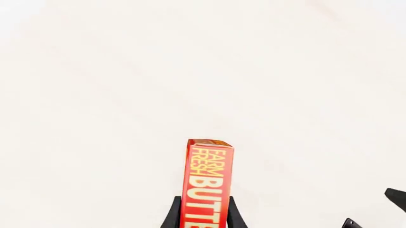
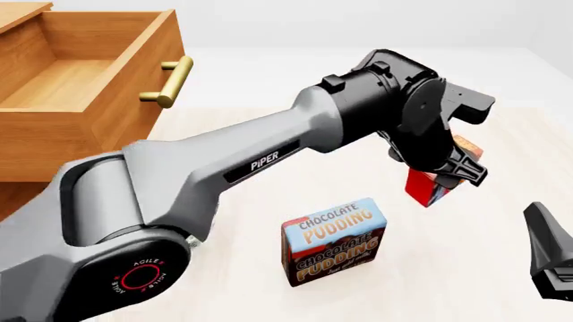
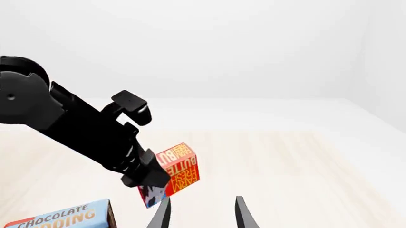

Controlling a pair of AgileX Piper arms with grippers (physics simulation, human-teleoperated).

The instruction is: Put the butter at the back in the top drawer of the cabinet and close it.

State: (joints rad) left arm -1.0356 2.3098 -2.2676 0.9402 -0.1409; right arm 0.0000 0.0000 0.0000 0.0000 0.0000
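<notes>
Butter (image 2: 436, 187) pinched tight in the left gripper (image 1: 203, 213), held up right of the pudding box (image 2: 333, 242); right gripper (image 3: 201, 213) gaping, empty.

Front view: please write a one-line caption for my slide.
Left hand holds the butter above the table, right of the pudding box; the top drawer stands open.

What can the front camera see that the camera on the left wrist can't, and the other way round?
Only the front view shows the open light-wood top drawer of the brown wooden cabinet and the blue-and-brown Chocolate Pudding box standing on the table. Only the left wrist view shows the "Farm Fresh" lettering running along the box's red face. Both show the small red butter box held in the left claw, lifted off the table.
</notes>
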